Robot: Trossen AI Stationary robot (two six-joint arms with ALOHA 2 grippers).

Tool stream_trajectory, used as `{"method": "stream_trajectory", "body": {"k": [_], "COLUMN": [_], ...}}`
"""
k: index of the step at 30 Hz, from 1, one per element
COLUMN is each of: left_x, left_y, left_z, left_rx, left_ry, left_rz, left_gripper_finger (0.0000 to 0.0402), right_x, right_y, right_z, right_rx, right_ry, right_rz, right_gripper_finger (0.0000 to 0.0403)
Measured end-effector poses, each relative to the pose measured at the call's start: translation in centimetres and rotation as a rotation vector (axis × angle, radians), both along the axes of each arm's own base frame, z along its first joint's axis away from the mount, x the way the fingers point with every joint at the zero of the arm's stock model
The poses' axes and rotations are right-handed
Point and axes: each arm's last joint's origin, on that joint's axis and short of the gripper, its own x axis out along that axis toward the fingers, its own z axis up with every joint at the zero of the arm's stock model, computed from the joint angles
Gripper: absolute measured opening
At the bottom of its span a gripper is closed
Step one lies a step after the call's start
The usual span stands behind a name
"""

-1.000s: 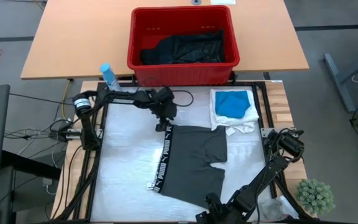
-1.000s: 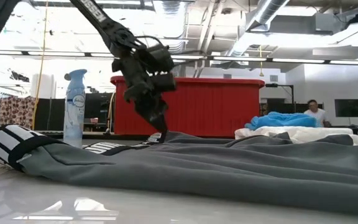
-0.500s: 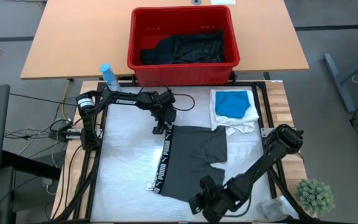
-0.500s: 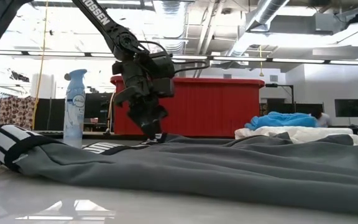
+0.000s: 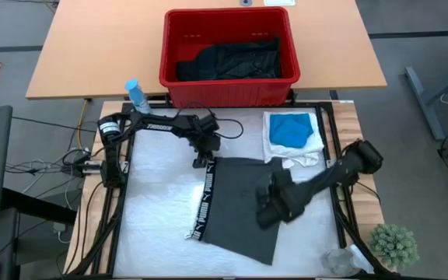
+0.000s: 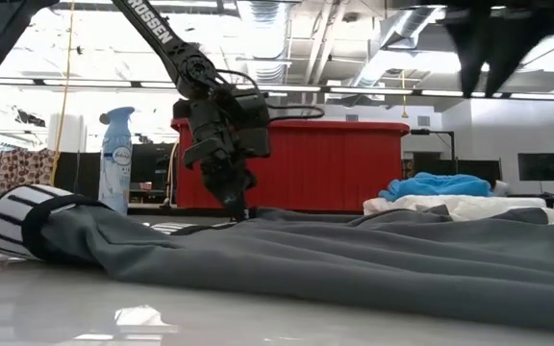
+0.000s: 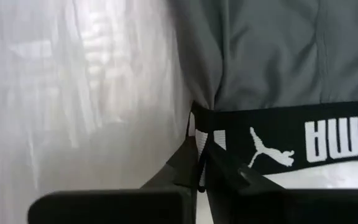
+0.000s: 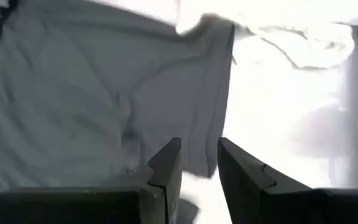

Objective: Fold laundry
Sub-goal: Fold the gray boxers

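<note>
A dark grey pair of briefs (image 5: 236,206) with a black lettered waistband (image 5: 205,198) lies spread on the white table cover. My left gripper (image 5: 203,162) stands at the waistband's far end, shut on it. My right gripper (image 5: 264,214) hovers over the right part of the briefs, pointing steeply down. Its fingers are open in the right wrist view (image 8: 199,158), with nothing between them. A small teal garment (image 5: 292,128) lies on a white garment (image 5: 302,152) at the far right. Black garments (image 5: 232,58) lie in the red basket. My left gripper pinches the far end of the waistband (image 7: 199,138) between its two fingers. The fingers come from above, slanting down from the far side (image 6: 239,204). One layer or several, I cannot tell. The briefs lie flat on the table cover, the waistband running away toward the near edge.
The red slotted basket (image 5: 228,84) stands on the wooden table beyond the far edge. A blue spray bottle (image 5: 136,95) stands at the far left corner, and a small green plant (image 5: 395,245) at the near right. Bare white cover (image 5: 158,218) lies left of the briefs.
My left gripper has shut on the waistband's far end and sunk slightly. My right gripper has risen from the table's near edge and swung toward the far edge over the briefs, tipping steeply downward; its finger gap looks unchanged.
</note>
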Motion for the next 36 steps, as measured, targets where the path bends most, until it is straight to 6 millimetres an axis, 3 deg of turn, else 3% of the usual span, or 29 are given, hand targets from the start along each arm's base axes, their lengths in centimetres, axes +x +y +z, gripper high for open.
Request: {"method": "stream_trajectory", "body": {"k": [6,15,21,27,36], "left_x": [-0.9,-2.6,-3.9,-4.8,-5.8], "left_y": [0.1,0.4,0.8,1.4,2.6], "left_z": [-0.1,-0.5,-1.3,-0.9,0.0], "left_rx": [-0.025,-0.098,-0.136,-0.14,-0.107], "left_ry": [0.065,0.184,0.224,0.256,0.249], "left_rz": [-0.009,0.035,0.063,0.095,0.145], "left_gripper_finger": [0.0002,0.0001,0.0,0.0,0.0], "right_x": [0.7,3.2,3.3,3.6,4.6], "right_y": [-5.4,-12.9,-17.8,-21.4,-23.8], "right_z": [1.5,1.7,1.5,-1.7,-6.5], "right_rx": [0.015,0.045,0.047,0.141,0.218], "right_ry": [-0.02,0.016,0.036,-0.043,-0.054], "right_rz": [0.047,0.163,0.123,0.145,0.105], "right_gripper_finger": [0.0137,0.0145,0.0141,0.0133,0.0132]}}
